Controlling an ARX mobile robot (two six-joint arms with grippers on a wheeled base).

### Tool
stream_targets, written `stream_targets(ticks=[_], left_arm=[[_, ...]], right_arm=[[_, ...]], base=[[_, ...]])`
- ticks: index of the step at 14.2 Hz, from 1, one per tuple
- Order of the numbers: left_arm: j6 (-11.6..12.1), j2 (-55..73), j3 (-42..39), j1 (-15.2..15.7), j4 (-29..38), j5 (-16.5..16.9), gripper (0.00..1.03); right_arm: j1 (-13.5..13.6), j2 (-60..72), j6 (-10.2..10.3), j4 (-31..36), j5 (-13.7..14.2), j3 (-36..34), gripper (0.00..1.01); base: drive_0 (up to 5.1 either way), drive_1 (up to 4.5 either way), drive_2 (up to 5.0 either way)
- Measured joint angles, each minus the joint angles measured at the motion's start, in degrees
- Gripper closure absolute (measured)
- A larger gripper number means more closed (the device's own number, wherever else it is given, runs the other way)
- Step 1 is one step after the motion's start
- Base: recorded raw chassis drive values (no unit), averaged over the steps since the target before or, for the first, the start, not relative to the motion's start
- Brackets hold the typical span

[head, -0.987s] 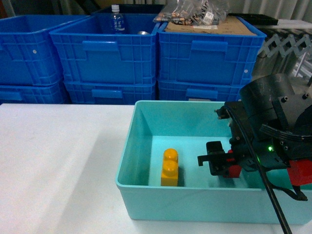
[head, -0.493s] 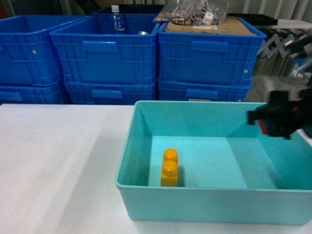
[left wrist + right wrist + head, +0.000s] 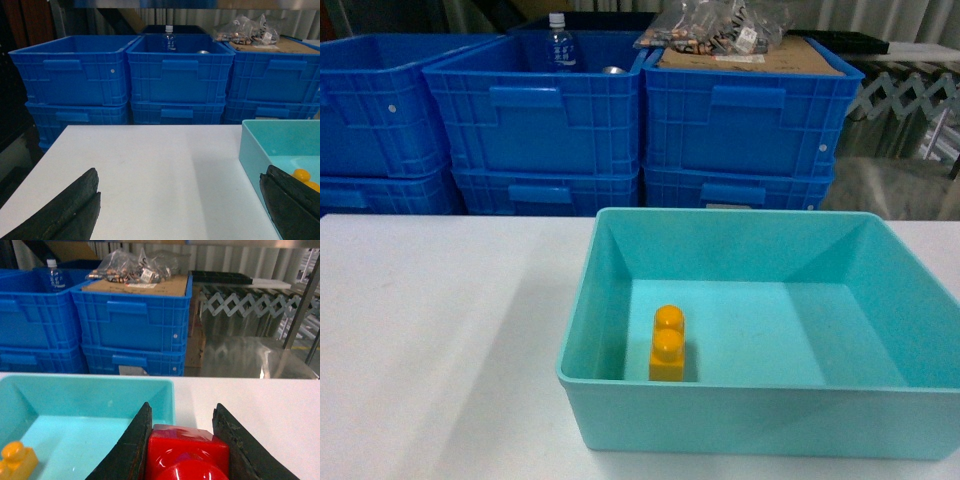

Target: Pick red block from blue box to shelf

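We record the right gripper (image 3: 182, 450) clamped on the red block (image 3: 186, 456), a finger against each side. The left gripper (image 3: 180, 212) stands wide apart, holding nothing.

No text, brand, number or sign can be read anywhere in these views. The water bottle (image 3: 557, 42) standing in a dark blue crate (image 3: 535, 105) carries a blue label with pale marks, too small and blurred to make out. The clear bags (image 3: 135, 267) heaped on the cardboard-topped crate (image 3: 135, 315) show a small white tag, also illegible. The yellow brick (image 3: 668, 345) bears no visible lettering.
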Motion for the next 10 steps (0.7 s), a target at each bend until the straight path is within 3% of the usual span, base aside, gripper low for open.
stream_targets(ticks=[3, 5, 10], left_arm=[[0.0, 0.0, 0.02, 0.0, 0.0, -0.02, 0.05], [0.0, 0.0, 0.02, 0.0, 0.0, -0.02, 0.05], [0.0, 0.0, 0.02, 0.0, -0.02, -0.02, 0.05]], right_arm=[[-2.1, -8.61, 0.02, -6.56, -1.88, -4.2, 0.72], [-6.36, -15.23, 0.0, -10.97, -6.03, -5.51, 0.72], [-6.8, -30.08, 0.0, -23.52, -6.36, -7.85, 0.72]], base=[[0.0, 0.0, 0.0], [0.0, 0.0, 0.0], [0.0, 0.0, 0.0]])
